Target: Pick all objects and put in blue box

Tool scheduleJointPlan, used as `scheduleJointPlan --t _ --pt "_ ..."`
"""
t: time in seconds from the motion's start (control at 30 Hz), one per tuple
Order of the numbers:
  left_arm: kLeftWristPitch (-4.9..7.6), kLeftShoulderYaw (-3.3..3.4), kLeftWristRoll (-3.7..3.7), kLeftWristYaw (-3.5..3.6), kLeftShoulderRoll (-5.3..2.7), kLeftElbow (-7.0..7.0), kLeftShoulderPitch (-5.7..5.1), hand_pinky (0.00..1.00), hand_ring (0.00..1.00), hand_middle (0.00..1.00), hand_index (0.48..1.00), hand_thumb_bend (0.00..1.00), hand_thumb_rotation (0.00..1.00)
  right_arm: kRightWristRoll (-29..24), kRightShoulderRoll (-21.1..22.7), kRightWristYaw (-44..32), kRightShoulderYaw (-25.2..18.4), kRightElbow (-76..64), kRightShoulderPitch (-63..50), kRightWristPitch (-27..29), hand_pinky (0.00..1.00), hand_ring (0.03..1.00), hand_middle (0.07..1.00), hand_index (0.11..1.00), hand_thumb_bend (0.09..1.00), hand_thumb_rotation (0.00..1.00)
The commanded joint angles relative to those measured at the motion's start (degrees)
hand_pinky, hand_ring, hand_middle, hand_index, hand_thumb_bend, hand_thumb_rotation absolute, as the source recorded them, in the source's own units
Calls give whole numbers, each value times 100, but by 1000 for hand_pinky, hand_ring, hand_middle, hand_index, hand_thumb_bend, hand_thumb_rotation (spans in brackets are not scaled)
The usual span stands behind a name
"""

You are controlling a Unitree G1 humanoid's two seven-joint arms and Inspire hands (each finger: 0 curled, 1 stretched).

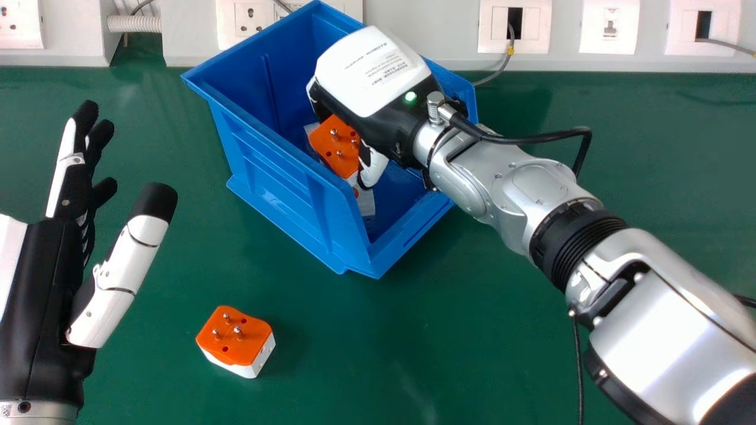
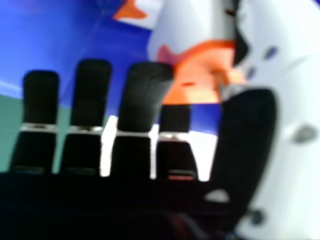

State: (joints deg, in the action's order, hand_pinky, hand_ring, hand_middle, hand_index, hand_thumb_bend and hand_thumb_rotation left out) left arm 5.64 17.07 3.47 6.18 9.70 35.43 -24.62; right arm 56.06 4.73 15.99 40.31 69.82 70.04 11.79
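Green spreads across the counter (image 1: 472,330), with white socket trunking (image 1: 437,29) along its far edge. We have the deep blue plastic box (image 1: 283,189) askew below it; its raised walls are the main obstacle, so we should lift out high. Our left hand (image 1: 41,265) is wide open and empty over the counter's left side. Our right hand (image 1: 378,77) is inside the box, partly closed, thumb and fingers pinching an orange-and-white block-shaped plastic adapter (image 1: 335,144). A black cable (image 1: 531,139) loops off that wrist and could snag the box's right rim.

Another orange-and-white plastic adapter (image 1: 236,342) sits pins up on the counter, nearer us than the box's near corner and well apart from it. We judge it light, stiff and sturdy, slightly slippery on its smooth shell; we would take it by opposite white sides, low down, clear of the metal pins (image 1: 238,332).
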Motion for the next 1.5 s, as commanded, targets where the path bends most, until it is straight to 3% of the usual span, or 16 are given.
scheduleJointPlan --t 0.0,0.37,0.4,0.5,0.63,0.73,0.93,1.13,1.47 --pt "45 3 14 -34 -8 188 -20 934 999 977 992 648 857 -104 12 80 -14 -48 125 -57 381 447 463 442 502 0" --pt "10 9 19 -34 -12 229 -7 931 996 980 997 631 857 -382 -88 -593 -87 -138 132 -564 375 453 484 475 501 0" --pt "3 6 24 -36 -13 235 -4 931 995 980 998 629 857 -359 -61 -655 -46 -178 142 -572 388 498 529 479 496 0" --pt "-12 -13 49 -46 -24 257 -2 929 993 981 999 627 857 -296 28 -733 54 -300 138 -564 523 684 723 672 610 0" --pt "26 -17 52 -47 -35 243 -25 928 993 982 1000 626 857 -248 66 -777 132 -414 113 -667 577 756 802 743 655 0" --pt "36 -13 46 -45 -40 223 -28 929 993 983 1000 626 858 -261 75 -782 116 -461 88 -701 612 805 864 799 750 38" --pt "14 -8 77 -48 -21 184 9 934 994 983 1000 628 858 -284 74 -796 87 -504 76 -722 649 847 921 862 810 33" --pt "34 -11 45 -42 -27 165 21 938 995 984 1000 631 858 -257 128 -720 106 -530 60 -716 675 873 956 896 833 39" --pt "135 6 38 -34 -5 63 46 943 995 986 1000 643 858 -227 183 -772 116 -695 74 -759 714 901 983 925 800 42"
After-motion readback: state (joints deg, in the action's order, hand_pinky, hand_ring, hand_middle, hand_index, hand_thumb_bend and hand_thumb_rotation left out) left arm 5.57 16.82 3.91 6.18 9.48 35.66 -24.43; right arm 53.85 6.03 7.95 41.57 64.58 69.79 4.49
